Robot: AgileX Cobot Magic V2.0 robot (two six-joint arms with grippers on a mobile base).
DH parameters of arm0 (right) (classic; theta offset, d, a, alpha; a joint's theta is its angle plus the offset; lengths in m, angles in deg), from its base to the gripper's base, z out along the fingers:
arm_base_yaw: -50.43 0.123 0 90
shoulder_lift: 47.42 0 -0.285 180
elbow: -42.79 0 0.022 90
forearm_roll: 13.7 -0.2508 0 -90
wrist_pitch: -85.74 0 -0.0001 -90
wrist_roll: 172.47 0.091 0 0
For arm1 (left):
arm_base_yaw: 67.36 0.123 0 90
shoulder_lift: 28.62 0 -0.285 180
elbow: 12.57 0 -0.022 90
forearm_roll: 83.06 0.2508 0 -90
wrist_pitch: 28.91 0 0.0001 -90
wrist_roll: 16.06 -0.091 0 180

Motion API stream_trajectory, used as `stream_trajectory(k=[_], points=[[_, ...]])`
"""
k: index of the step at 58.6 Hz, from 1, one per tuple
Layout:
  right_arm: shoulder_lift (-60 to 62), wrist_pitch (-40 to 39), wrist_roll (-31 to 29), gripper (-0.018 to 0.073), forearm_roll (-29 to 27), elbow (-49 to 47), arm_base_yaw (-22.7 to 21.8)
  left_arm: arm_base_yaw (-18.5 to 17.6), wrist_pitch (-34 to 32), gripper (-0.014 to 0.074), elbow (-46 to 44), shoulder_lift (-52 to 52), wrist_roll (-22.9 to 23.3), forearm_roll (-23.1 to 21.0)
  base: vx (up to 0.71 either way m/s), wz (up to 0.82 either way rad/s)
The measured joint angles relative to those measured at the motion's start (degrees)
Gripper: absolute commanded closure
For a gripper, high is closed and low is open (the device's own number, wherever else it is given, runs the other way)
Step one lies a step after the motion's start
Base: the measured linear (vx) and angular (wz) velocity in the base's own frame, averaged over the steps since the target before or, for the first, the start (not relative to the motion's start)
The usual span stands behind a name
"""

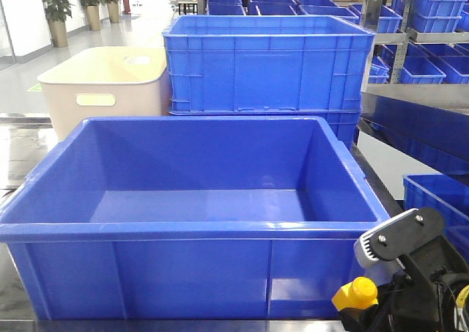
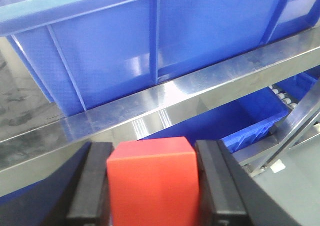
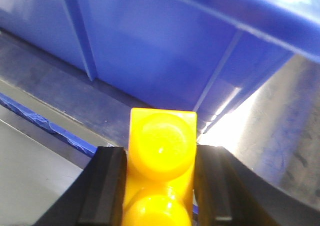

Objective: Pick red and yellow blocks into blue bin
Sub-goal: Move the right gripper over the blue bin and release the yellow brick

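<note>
The blue bin [image 1: 198, 222] fills the middle of the front view, its inside bare. At the lower right my right gripper [image 1: 370, 310] sits below the bin's rim, shut on the yellow block [image 1: 357, 294]. In the right wrist view the studded yellow block [image 3: 162, 156] is pressed between both black fingers [image 3: 105, 191], facing the bin's ribbed outer wall [image 3: 150, 46]. In the left wrist view my left gripper [image 2: 152, 186] is shut on the red block [image 2: 152, 181], low in front of the bin's outer wall [image 2: 115, 61]. The left gripper is outside the front view.
A cream tub [image 1: 102, 83] with a handle slot stands behind the bin at the left, and stacked blue crates [image 1: 267, 64] behind it at the right. A steel table edge [image 2: 165, 101] runs under the bin. Another blue crate [image 1: 436, 200] sits at the right.
</note>
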Motion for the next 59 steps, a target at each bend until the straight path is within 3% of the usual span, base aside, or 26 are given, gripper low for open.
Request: stream_trajectory(k=[10, 21, 33, 52, 59], points=[[1.23, 7.88, -0.05, 0.0368, -2.25, -4.83, 0.0, 0.0, 0.0, 0.0263, 0.0, 0.0, 0.0, 0.0, 0.0, 0.0], [1.63, 17.61, -3.67, 0.0363, -5.6, -19.1, 0.0, 0.0, 0.0, 0.0263, 0.0, 0.0, 0.0, 0.0, 0.0, 0.0], [-4.4, 15.01, -5.21, 0.0339, -7.35, -31.74, 0.0, 0.0, 0.0, 0.0263, 0.0, 0.0, 0.0, 0.0, 0.0, 0.0], [-27.51, 12.67, -5.89, 0.0288, -6.91, -46.94, 0.0, 0.0, 0.0, 0.0263, 0.0, 0.0, 0.0, 0.0, 0.0, 0.0], [-34.0, 12.48, -5.89, 0.0218, -6.31, -49.93, 0.0, 0.0, 0.0, 0.0263, 0.0, 0.0, 0.0, 0.0, 0.0, 0.0]])
